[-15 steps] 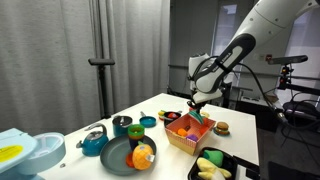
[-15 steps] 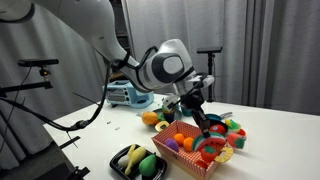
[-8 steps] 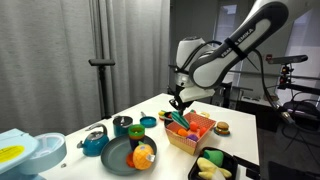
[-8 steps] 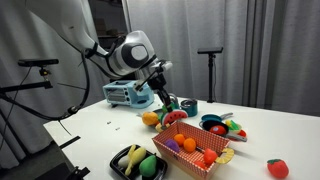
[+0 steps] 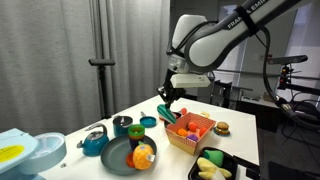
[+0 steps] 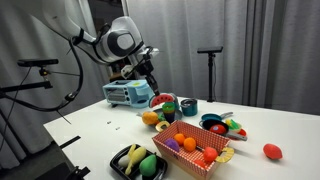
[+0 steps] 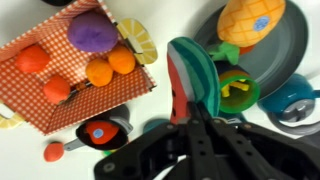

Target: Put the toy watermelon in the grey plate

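Observation:
The toy watermelon [image 7: 196, 72], a slice with a green rind and red flesh, is held between the fingers of my gripper [image 7: 188, 108]. In both exterior views the gripper [image 5: 167, 101] [image 6: 153, 86] holds the slice [image 5: 166, 113] [image 6: 164, 103] in the air, between the red checkered basket [image 5: 190, 131] and the teal pot and pan. The grey plate [image 5: 118, 157] [image 7: 292, 48] lies on the white table with a round orange toy fruit [image 5: 143, 155] [image 7: 250, 20] on it. The slice hangs near the plate, off to the side of the pot and pan.
A teal pot, a small teal pan and a teal kettle [image 5: 93, 142] stand by the plate. The basket [image 7: 85, 60] holds several toy fruits. A black tray [image 5: 212, 167] with yellow-green toys sits at the front. A red toy [image 6: 271, 151] lies loose on the table.
My gripper has risen out of the basket with the watermelon slice and moved sideways toward the pot, the pan and the grey plate. The arm has swung with it.

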{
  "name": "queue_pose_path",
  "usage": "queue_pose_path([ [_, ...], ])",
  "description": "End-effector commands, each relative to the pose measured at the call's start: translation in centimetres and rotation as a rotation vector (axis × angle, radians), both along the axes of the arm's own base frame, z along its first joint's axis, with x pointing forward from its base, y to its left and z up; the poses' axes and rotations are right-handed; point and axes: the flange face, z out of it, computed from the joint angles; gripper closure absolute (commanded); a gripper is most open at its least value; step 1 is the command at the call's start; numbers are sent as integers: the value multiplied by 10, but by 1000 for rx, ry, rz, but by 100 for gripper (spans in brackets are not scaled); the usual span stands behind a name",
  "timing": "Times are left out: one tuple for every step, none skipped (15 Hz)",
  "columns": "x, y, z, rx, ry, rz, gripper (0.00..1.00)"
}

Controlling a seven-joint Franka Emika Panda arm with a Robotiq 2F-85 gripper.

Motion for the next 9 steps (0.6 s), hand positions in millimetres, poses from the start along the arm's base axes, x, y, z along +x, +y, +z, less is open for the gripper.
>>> queue_pose_path([
  [12, 14, 20, 154, 2, 72, 100],
  [17, 18, 24, 185, 16, 115, 100],
  [21, 19, 26, 200, 34, 138, 100],
  [26, 18, 29, 200, 63, 178, 100],
  [29, 17, 31, 197, 95, 216, 100],
  [34, 13, 30, 175, 125, 234, 100],
  [38, 12, 30, 178, 149, 268, 100],
  [41, 19, 25, 190, 170, 322, 100],
  [46, 19, 22, 198, 191, 366, 100],
])
